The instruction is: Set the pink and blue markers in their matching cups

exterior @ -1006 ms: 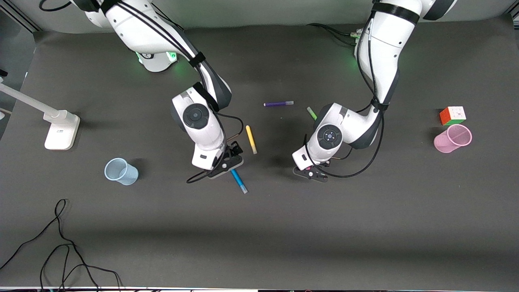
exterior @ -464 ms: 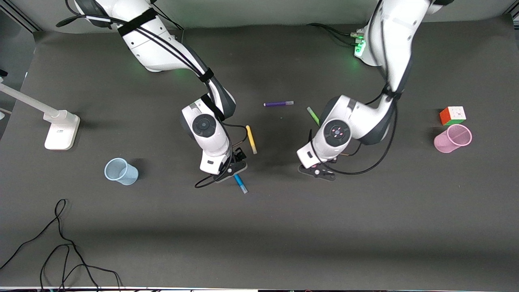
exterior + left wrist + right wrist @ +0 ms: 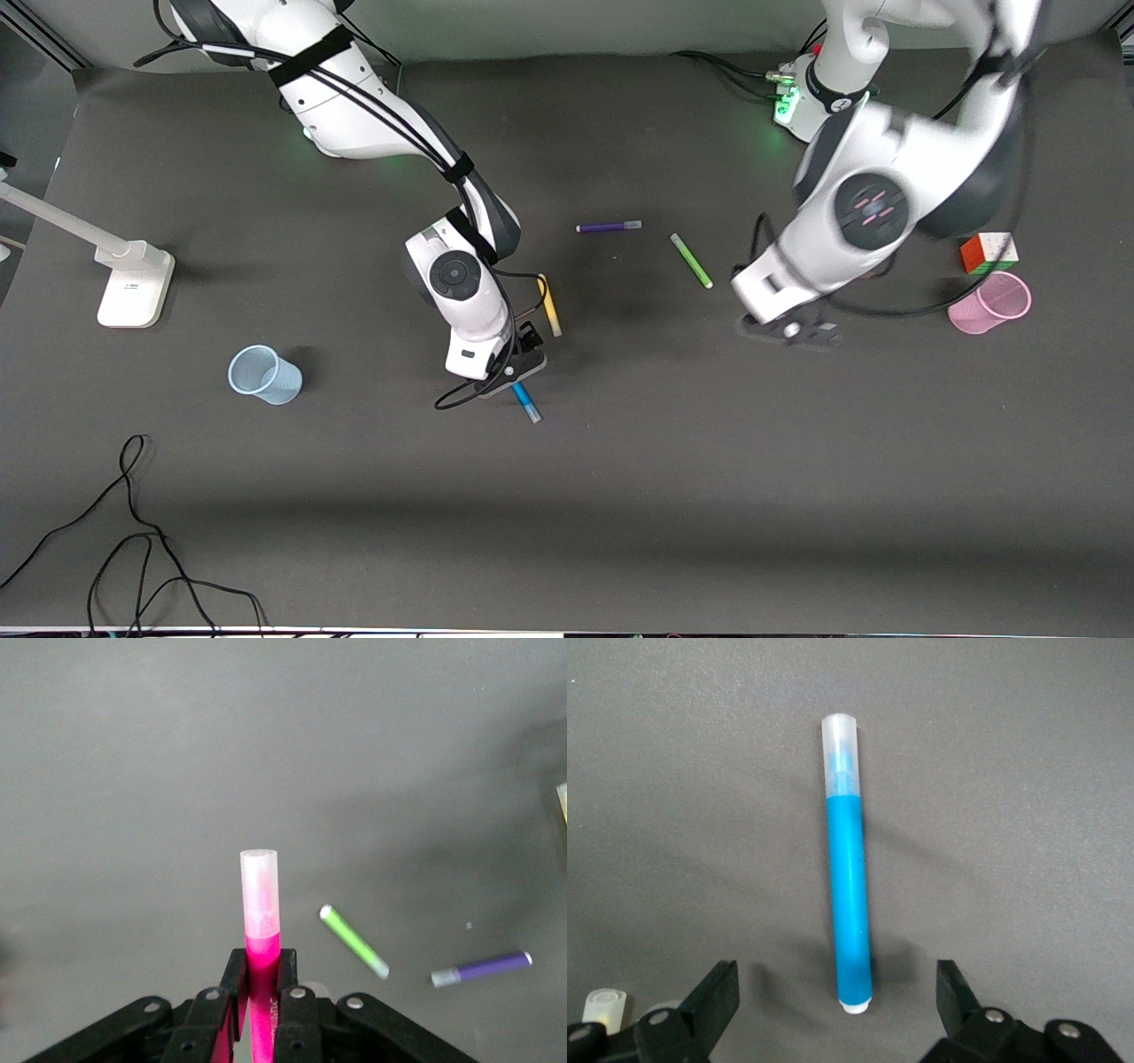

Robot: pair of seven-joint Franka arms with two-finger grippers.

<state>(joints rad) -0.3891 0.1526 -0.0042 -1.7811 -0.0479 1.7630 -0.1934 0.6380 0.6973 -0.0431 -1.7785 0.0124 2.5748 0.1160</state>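
Left tool (image 3: 258, 1014) is clamped on the pink marker (image 3: 260, 930), pale cap sticking out past the fingers, lifted off the desk (image 3: 620, 496) and up over the stretch between the green pen (image 3: 691, 260) and the pink cup (image 3: 990, 303). Pink cup stands at the left arm's end of the desk, just nearer the front camera than the multicoloured cube (image 3: 990, 252).

Right tool (image 3: 837, 1010) is spread wide and low over the blue marker (image 3: 849, 868), a finger on either side of the barrel, not gripping. Blue marker lies flat on the desk, just nearer the front camera than the yellow pen (image 3: 549, 304). Blue cup (image 3: 263, 375) sits well apart, toward the right arm's end.

To do it well, I'd say: right tool should drop straight, centre on the barrel and close square across it. Left should bring the marker upright over the pink cup's mouth and stay off the cube before letting go; light cup may tip.
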